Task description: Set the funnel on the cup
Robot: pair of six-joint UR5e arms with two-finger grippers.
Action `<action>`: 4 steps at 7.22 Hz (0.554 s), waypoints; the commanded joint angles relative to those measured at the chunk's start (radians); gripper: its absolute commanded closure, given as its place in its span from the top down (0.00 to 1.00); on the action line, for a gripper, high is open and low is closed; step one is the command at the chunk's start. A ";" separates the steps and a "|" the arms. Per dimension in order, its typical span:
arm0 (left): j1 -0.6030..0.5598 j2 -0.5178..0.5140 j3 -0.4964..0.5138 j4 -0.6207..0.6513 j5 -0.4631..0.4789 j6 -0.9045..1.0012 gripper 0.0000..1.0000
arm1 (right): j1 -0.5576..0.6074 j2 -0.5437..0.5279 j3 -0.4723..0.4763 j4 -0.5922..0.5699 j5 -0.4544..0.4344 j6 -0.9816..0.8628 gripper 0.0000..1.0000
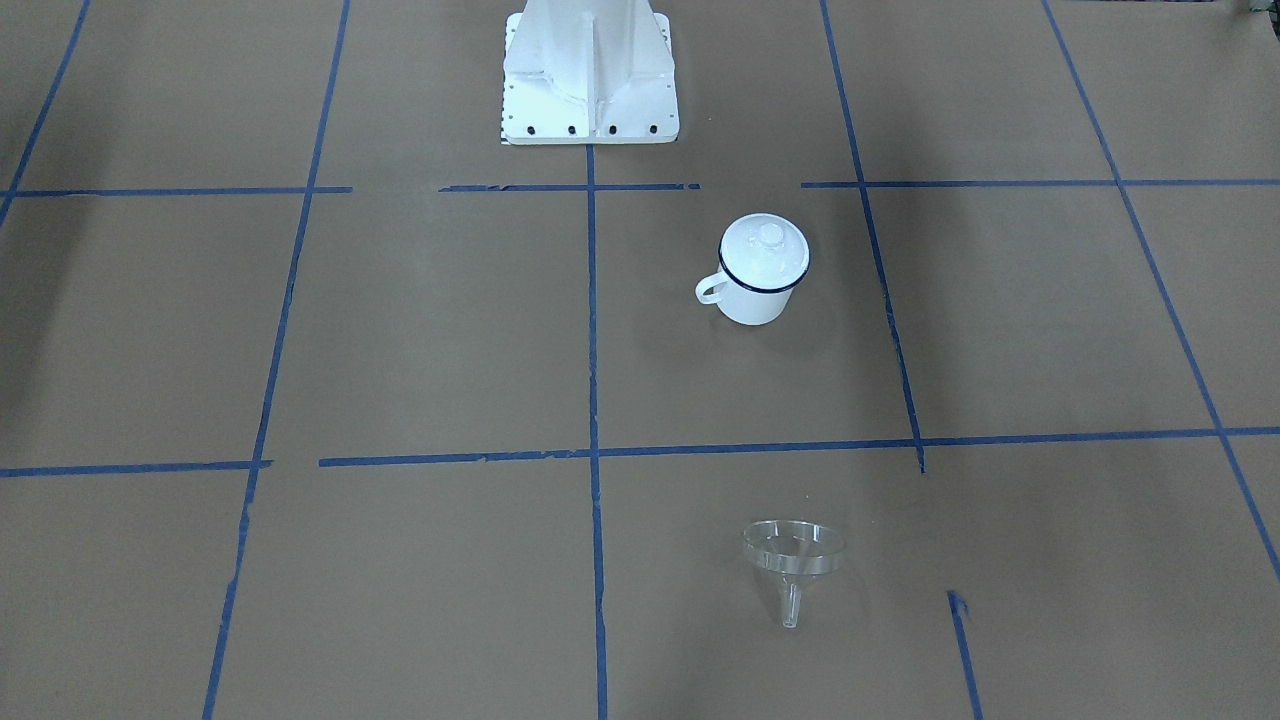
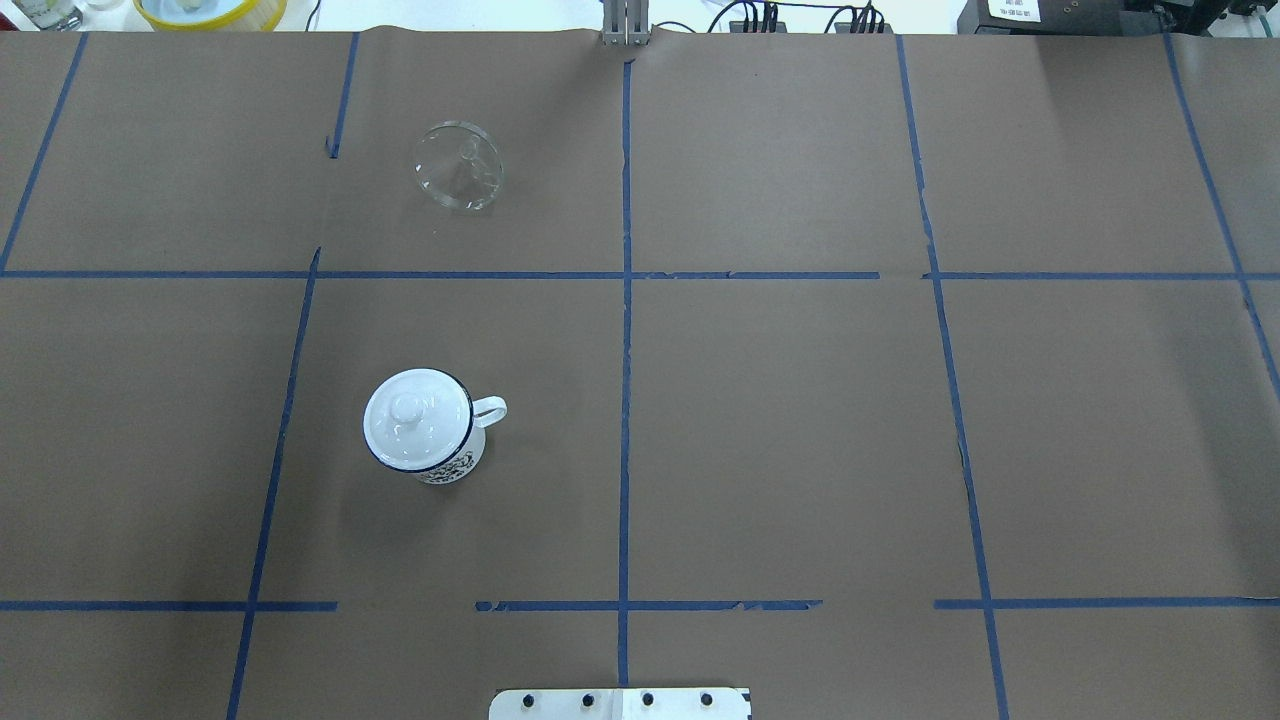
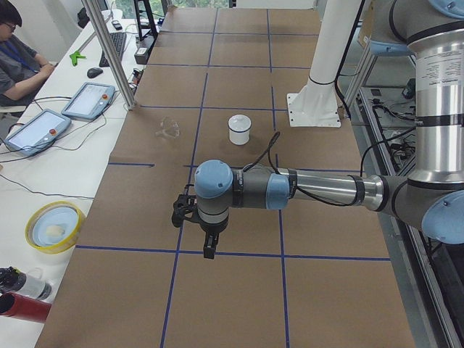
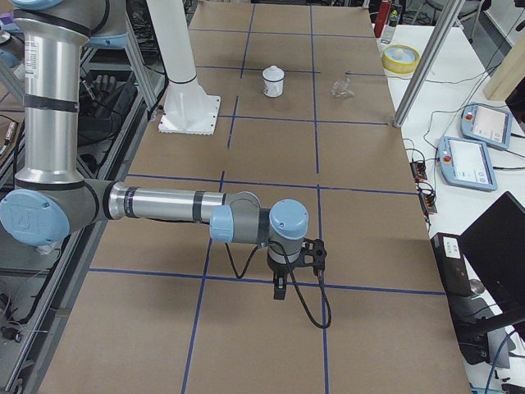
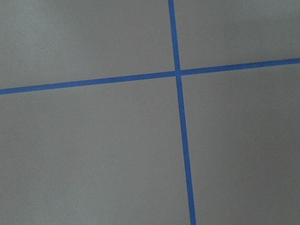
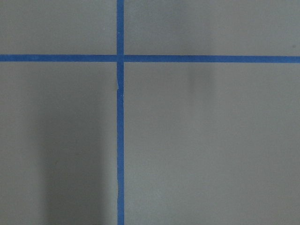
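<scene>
The paper-covered table (image 2: 800, 420) is overhung at its two ends by the left gripper (image 3: 209, 246) and the right gripper (image 4: 280, 289); whether either is parted or closed cannot be told. The cup (image 1: 760, 295), capped by a knobbed lid (image 1: 765, 248), is set on the robot's left half. The funnel (image 1: 792, 560) is found well apart from it, nearer the operators' edge.

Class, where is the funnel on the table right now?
Overhead view: the funnel lies on the robot's left side, in the far taped square, beyond the cup.
</scene>
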 commanded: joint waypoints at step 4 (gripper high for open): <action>0.000 -0.020 -0.082 -0.001 0.002 -0.005 1.00 | 0.000 0.000 0.000 0.000 0.000 0.000 1.00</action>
